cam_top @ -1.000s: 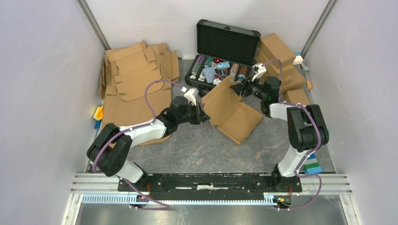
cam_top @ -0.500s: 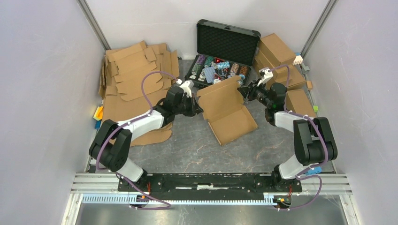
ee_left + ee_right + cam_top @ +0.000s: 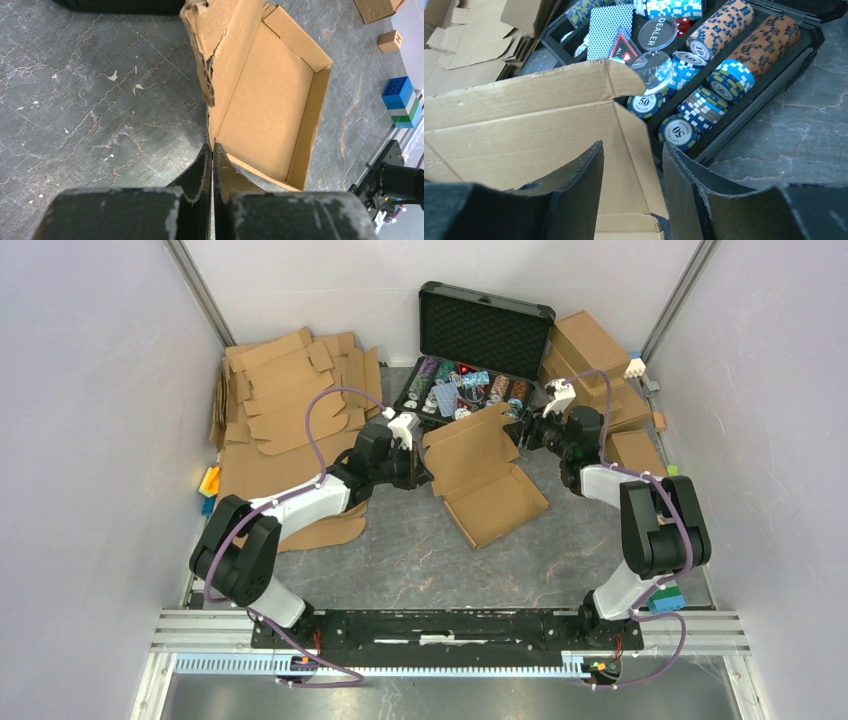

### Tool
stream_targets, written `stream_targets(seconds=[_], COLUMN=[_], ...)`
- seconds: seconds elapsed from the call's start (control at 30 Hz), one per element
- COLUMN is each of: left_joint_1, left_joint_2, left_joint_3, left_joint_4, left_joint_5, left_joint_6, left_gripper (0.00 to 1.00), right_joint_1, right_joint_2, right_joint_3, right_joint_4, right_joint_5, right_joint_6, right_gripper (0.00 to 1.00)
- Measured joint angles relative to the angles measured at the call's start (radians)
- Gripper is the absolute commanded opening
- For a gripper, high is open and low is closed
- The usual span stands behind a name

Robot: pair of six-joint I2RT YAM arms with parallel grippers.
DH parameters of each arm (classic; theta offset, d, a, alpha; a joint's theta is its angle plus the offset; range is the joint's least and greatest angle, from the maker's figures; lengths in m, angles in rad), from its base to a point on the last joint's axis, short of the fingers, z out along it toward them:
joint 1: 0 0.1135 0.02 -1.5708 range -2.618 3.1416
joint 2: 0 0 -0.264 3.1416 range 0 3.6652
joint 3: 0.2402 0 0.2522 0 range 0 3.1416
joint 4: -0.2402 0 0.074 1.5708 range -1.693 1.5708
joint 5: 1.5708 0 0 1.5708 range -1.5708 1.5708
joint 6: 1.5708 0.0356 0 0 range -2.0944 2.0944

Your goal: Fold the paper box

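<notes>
Left wrist view: left gripper (image 3: 213, 147) pinched shut on brown corrugated-cardboard paper box (image 3: 270, 100). Right wrist view alone: right gripper (image 3: 633, 145) half-wide, straddling raised lid (image 3: 524, 120).

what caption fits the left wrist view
Left gripper pinching the paper box at its near corner, lid raised, on grey table

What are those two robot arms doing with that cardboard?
They are folding a paper box. It sits half made on the table, with its tray walls up and its lid standing open. The left gripper is pinched shut on the box's left edge. The right gripper is open, with one jaw on each side of the lid's top corner, beside an open case of poker chips. Flat cardboard blanks lie stacked on the left.
</notes>
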Motion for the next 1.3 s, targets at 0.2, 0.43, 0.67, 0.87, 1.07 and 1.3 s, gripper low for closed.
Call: stream_targets(seconds=[0.2,0.43,0.67,0.87,1.07,1.3], left_joint_1=[0.000,0.000,-0.004,-0.016,-0.033,-0.086], left_joint_2=[0.000,0.000,0.000,-0.010,-0.071,-0.143], left_joint_3=[0.000,0.000,0.000,-0.003,-0.037,-0.084], left_joint_4=[0.000,0.000,0.000,-0.002,-0.032,-0.055], left_joint_5=[0.003,0.003,0.002,-0.014,-0.085,-0.219], left_joint_6=[0.011,0.012,0.012,0.013,0.013,0.019], left_gripper=[0.02,0.02,0.02,0.02,0.02,0.02], right_joint_1=[0.000,0.000,0.000,0.004,0.088,0.269], right_joint_2=[0.040,0.072,0.063,0.003,-0.192,-0.450], right_joint_3=[0.050,0.068,0.042,-0.018,-0.184,-0.317], right_joint_4=[-0.024,-0.020,0.045,0.045,0.043,0.000], right_joint_5=[0.032,0.007,-0.040,-0.016,0.147,0.449], right_joint_6=[-0.026,-0.037,-0.021,-0.013,-0.030,-0.059], right_gripper=[0.72,0.39,0.00,0.00,0.00,0.00])
